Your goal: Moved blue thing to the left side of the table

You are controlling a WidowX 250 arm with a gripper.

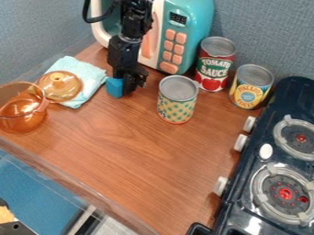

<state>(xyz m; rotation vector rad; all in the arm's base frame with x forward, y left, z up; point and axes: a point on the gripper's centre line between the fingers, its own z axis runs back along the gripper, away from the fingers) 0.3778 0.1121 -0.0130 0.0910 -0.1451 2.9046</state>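
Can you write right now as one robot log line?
gripper: low, at blue block | blue block: beside light-blue cloth | toy microwave: behind gripper

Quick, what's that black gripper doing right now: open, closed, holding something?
Gripper: down beside the blue block; whether it is open, closed or holding the block cannot be told.

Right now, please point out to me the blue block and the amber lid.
Blue block [114, 88]: camera view, middle of its visible side.
Amber lid [60, 89]: camera view, just below its knob.
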